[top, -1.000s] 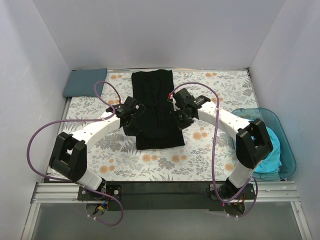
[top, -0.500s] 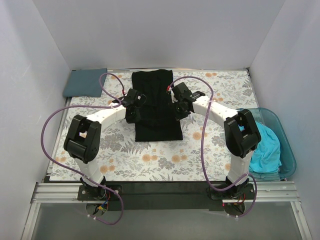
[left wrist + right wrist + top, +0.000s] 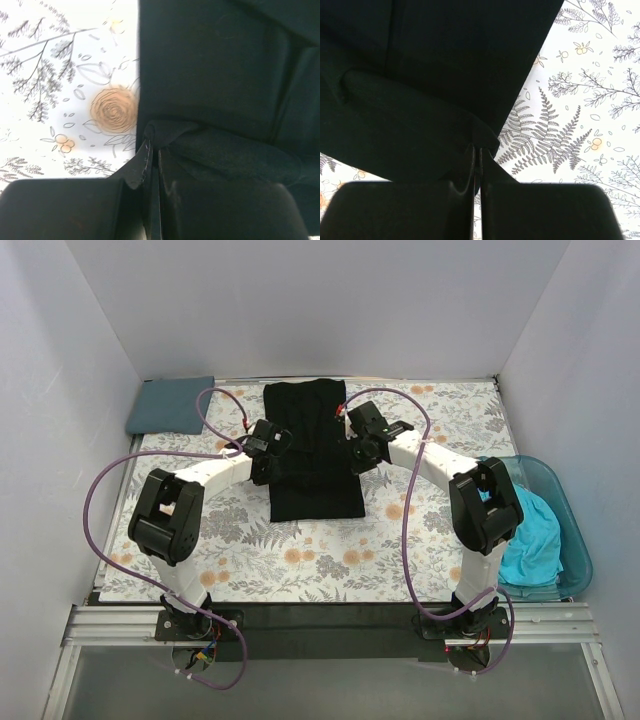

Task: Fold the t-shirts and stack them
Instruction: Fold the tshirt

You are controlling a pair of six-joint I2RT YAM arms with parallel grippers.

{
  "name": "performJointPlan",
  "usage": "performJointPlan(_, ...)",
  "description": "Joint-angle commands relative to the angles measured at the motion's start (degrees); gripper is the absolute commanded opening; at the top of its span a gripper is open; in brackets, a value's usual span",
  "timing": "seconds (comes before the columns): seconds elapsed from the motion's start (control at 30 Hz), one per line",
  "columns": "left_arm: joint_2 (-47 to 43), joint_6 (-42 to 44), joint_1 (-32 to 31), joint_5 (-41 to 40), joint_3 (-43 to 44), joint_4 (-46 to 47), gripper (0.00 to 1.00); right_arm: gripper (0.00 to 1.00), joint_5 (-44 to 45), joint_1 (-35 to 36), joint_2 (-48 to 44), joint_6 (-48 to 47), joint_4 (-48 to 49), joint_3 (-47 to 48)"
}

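The black t-shirt (image 3: 312, 450) is lying as a long narrow strip in the upper centre of the top view, running from the back edge of the table down toward the middle, with its lower edge lying straight across the floral print. Both of its long sides are being held partway down.

The left gripper (image 3: 268, 456) is sitting at the left edge of the strip. In the left wrist view its fingers (image 3: 65, 210) are pressing together on a small pinch of black cloth, just beside an orange flower in the print. The right gripper (image 3: 358, 454) is sitting at the right edge. In the right wrist view its fingers (image 3: 545, 210) are likewise clamping a raised corner of the black cloth, above a fern pattern.

The slate blue-grey t-shirt (image 3: 170, 406) is resting folded in the upper left corner of the table, well apart from the black one. The turquoise t-shirt (image 3: 535, 540) is lying bunched inside the tub (image 3: 578, 545) at the right edge of the frame, partly hidden behind the right arm. The table cloth (image 3: 330, 565) is covering the table under everything, and purple cables are looping along both arms.
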Motion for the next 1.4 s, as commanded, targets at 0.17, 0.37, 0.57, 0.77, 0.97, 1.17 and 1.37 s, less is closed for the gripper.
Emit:
performJointPlan(0.17,-1.78,-1.87,1.31,-4.14,-2.56,1.77,0.00,0.01,0.24,-0.41,1.33,-0.90,3.82,-0.35)
performJointPlan(0.37,-2.92,-1.44,1.40,-4.84,-1.77,2.29,0.00,0.01,0.85,-0.58,1.86,-0.72,4.26,-0.08)
performJointPlan(0.57,-2.48,-0.64,1.49,-4.84,-0.28,2.29,0.00,0.01,1.91,-0.58,1.15,-0.63,4.78,-0.26)
performJointPlan(0.77,-3.45,-0.03,1.48,-5.81,0.07,3.17,0.00,0.01,2.52,-0.84,0.54,-0.72,5.58,-0.35)
performJointPlan(0.97,-2.74,0.59,1.66,-6.34,0.60,3.87,0.00,0.01,2.61,-1.11,1.76,-0.72,6.02,-0.26)
performJointPlan(1.17,0.42,1.03,1.75,-6.78,0.69,5.10,0.00,0.01,2.44,-1.55,3.69,-0.81,7.07,-0.26)
performJointPlan(1.37,3.23,0.68,1.84,-6.95,0.52,5.63,0.00,0.01,2.35,-1.46,5.81,-1.16,7.77,-0.17)
